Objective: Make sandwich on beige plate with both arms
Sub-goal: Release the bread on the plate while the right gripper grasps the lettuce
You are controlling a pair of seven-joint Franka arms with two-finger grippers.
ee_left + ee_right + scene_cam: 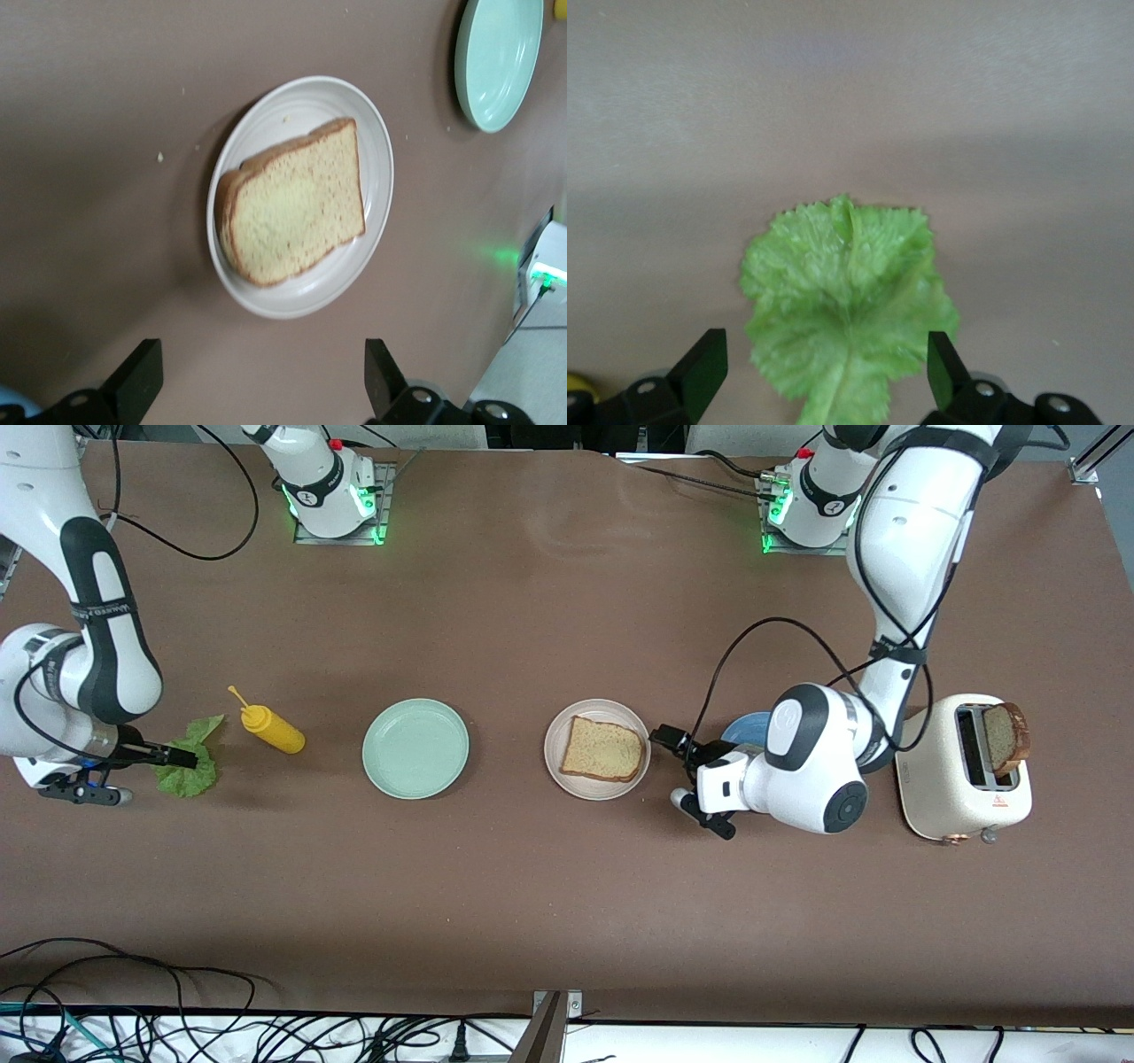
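The beige plate [595, 789] holds one slice of tan bread [604, 748]; both show in the left wrist view, plate [292, 106] and bread [297, 208]. My left gripper [673, 769] is open and empty well above the table, beside the plate toward the left arm's end [261, 376]. A green lettuce leaf [190, 766] lies flat on the table toward the right arm's end. My right gripper [159, 778] is open low over the leaf's stem end, one finger on each side [824, 367] of the leaf [846, 283]. A second bread slice [1010, 737] stands in the toaster [952, 802].
A mint-green plate [415, 747] sits between the beige plate and a yellow mustard bottle [270, 728] lying beside the lettuce. A blue plate [742, 731] is mostly hidden under the left arm's wrist. Cables lie along the table's near edge.
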